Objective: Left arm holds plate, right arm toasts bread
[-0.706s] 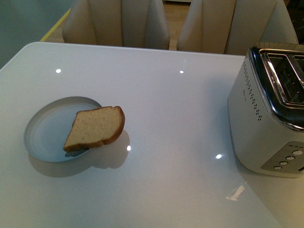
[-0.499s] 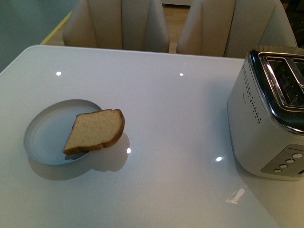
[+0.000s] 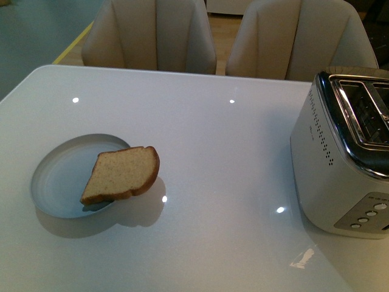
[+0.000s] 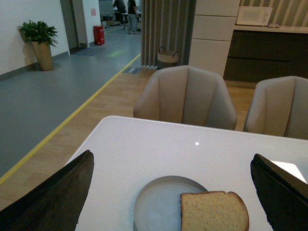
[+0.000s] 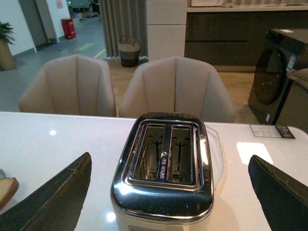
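Observation:
The bread (image 3: 121, 174), a brown-crusted slice, lies tilted on the right rim of the pale blue-grey plate (image 3: 64, 176) at the table's left. Half of the slice hangs over the rim. A silver two-slot toaster (image 3: 340, 164) stands at the right edge, and both slots look empty in the right wrist view. My left gripper (image 4: 172, 159) is open, with the plate (image 4: 154, 204) and bread (image 4: 214, 211) between and beyond its dark fingers (image 4: 53, 197). My right gripper (image 5: 169, 158) is open and faces the toaster (image 5: 163, 192). Neither arm shows in the front view.
The glossy white table (image 3: 219, 140) lies bare between plate and toaster. Two beige chairs (image 3: 152, 36) stand along its far edge. A corner of the bread (image 5: 6, 190) shows at the edge of the right wrist view.
The whole scene has slid slightly down in the front view. Bread, plate and toaster keep their places relative to one another.

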You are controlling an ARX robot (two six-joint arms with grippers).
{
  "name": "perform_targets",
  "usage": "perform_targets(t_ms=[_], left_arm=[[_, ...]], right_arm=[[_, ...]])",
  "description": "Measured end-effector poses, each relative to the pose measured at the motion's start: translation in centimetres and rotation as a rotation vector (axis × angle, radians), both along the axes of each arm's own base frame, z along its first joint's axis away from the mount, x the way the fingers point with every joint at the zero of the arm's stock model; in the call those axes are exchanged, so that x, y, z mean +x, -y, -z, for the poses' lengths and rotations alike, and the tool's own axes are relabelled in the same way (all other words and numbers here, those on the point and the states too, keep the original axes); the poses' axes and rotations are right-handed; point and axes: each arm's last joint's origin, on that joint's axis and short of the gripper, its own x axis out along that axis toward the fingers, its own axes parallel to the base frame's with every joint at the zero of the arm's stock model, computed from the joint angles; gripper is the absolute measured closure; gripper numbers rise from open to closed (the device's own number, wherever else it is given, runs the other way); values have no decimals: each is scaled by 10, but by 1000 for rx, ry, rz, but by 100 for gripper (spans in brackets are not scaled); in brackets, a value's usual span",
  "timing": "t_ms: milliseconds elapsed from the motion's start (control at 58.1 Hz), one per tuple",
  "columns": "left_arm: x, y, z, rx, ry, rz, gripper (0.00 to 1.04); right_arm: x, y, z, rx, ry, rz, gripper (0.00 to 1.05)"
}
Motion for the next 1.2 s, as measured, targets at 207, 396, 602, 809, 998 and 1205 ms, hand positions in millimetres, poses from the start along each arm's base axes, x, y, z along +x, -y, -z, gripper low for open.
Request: perform_targets(t_ms=[207,396,602,809,998,1205], left_arm=[[17,-1,2,-262,-290,-151,7],[67,-16,-6,-310,-250,-131,7],[154,-31,17,-309,-338,-118,7],[211,-37,77,-331,-525,-125,7],[231,-41,125,-334,-652,-147,7],[242,-41,155,-337,-746,-152,7]], right_arm=[[0,0,0,0,0,0,9],[0,0,0,0,0,0,9],[0,0,0,0,0,0,9],[0,0,0,0,0,0,9],[0,0,0,0,0,0,9],[0,0,0,0,0,0,9]])
